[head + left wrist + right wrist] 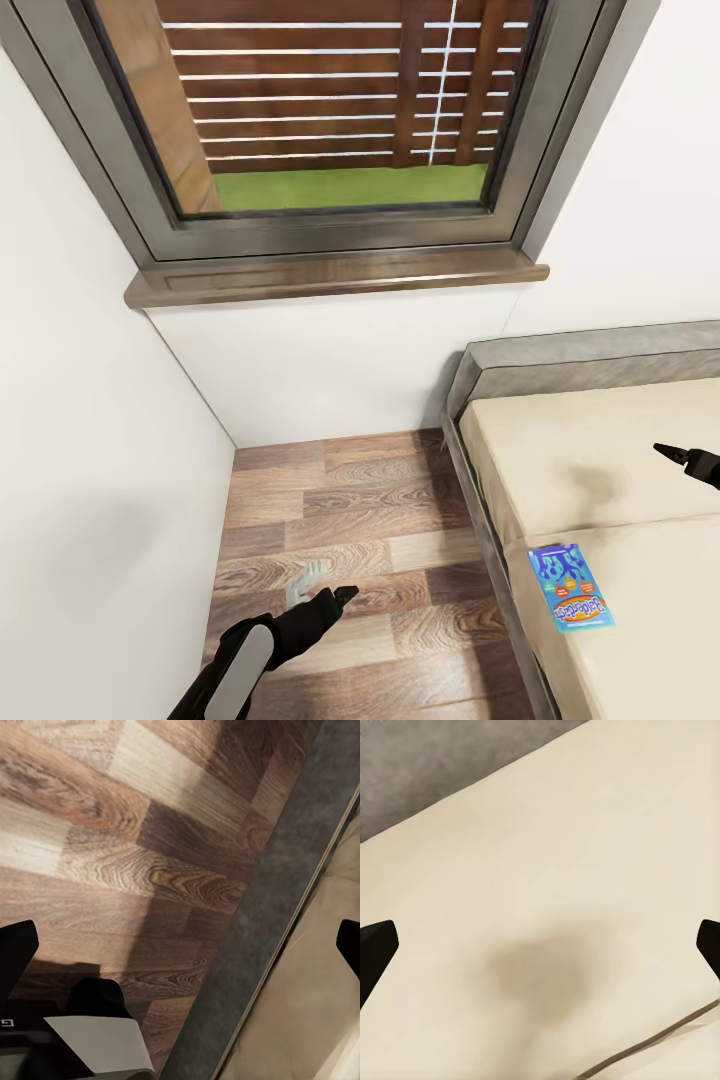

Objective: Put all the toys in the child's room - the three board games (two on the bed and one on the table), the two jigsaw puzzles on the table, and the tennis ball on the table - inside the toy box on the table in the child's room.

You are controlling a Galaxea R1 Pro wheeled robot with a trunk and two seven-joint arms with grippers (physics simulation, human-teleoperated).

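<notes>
Bed [600,450] carries the blue board game [570,587] flat near its floor-side edge. The right pincer [672,453] hovers open above the bed, beyond the game. The left pincer [342,595] hangs open over the floor [340,500] beside the bed.

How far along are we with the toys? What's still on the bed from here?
Nothing looks packed yet. A blue board game lies on the bed, untouched. The right gripper hovers open and empty over the mattress; the left gripper hangs open over the floor. Picking up and boxing remain.
</notes>
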